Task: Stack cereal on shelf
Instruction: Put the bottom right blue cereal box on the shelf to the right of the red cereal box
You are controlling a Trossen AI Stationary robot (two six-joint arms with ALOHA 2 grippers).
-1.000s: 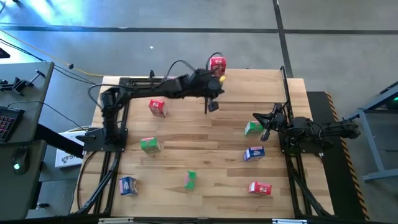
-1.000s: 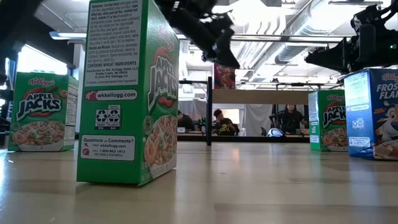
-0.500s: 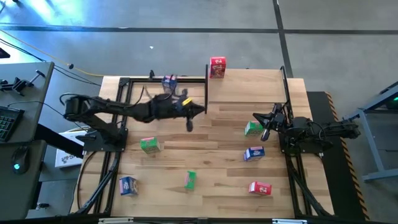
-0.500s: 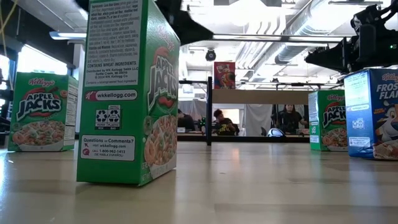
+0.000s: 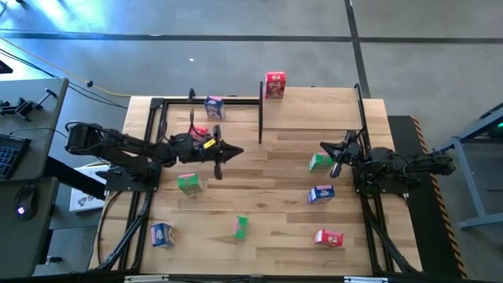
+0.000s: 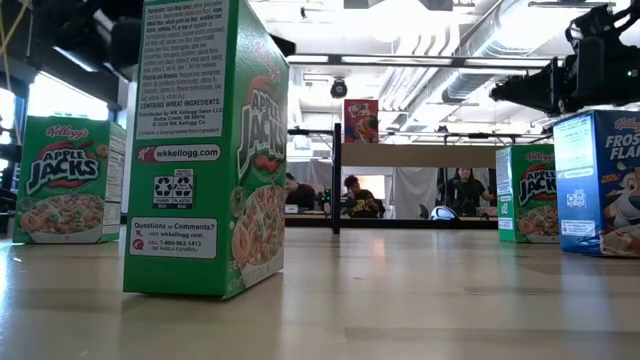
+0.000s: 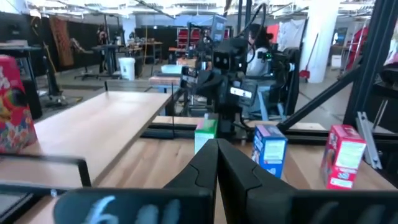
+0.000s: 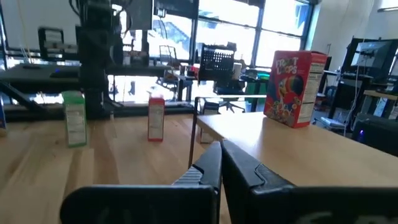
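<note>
In the low view a tall green box (image 6: pixel 205 150) fills the left foreground, its far side unseen, with another green box (image 6: pixel 65 180) at the far left edge and a blue box (image 6: pixel 600 182) cut off at the right edge. The high view lays out what this level angle hides: a blue box (image 5: pixel 162 233) at lower left and a red box (image 5: pixel 328 237) at lower right, with the tall green one (image 5: pixel 240 227) between them on the plank tabletop (image 5: pixel 275 189). Farther up, the left gripper (image 5: pixel 219 163) hangs over the table's left-centre with its fingers pressed together and nothing between them, which the left wrist view confirms; a red box beneath that arm is mostly covered. The right gripper (image 5: pixel 336 159) waits at the right side beside a green box (image 5: pixel 320 163), fingers likewise closed and empty. At the top, the shelf (image 5: pixel 310 110) carries one red box (image 5: pixel 274 84) on its upper-left corner. Beyond lies grey floor; the low view shows seated people far behind.
</note>
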